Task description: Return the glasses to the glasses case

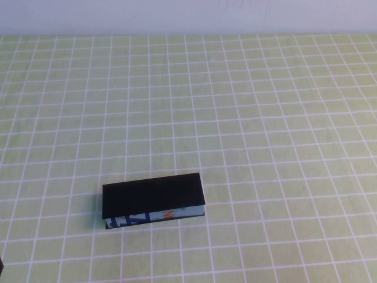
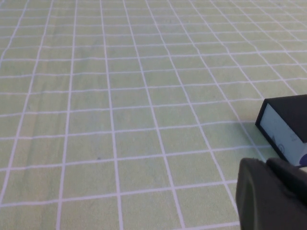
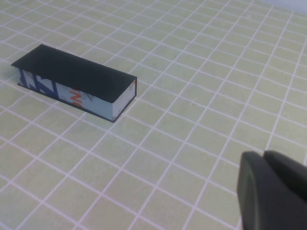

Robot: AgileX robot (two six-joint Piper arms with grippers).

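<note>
The glasses case (image 1: pixel 154 200) lies closed on the green grid mat, left of centre near the front; its black top faces up and a blue, white and orange patterned side faces me. The glasses are not in view. My left gripper (image 2: pixel 268 165) is low over the mat beside one end of the case (image 2: pixel 288 127), apart from it, fingers together and empty. My right gripper (image 3: pixel 264 155) hovers to the right of the case (image 3: pixel 76 81), well clear of it, fingers together and empty.
The green mat with white grid lines (image 1: pixel 265 118) covers the whole table. A white wall runs along the far edge (image 1: pixel 188 15). A dark bit of the left arm shows at the front left corner (image 1: pixel 1 268).
</note>
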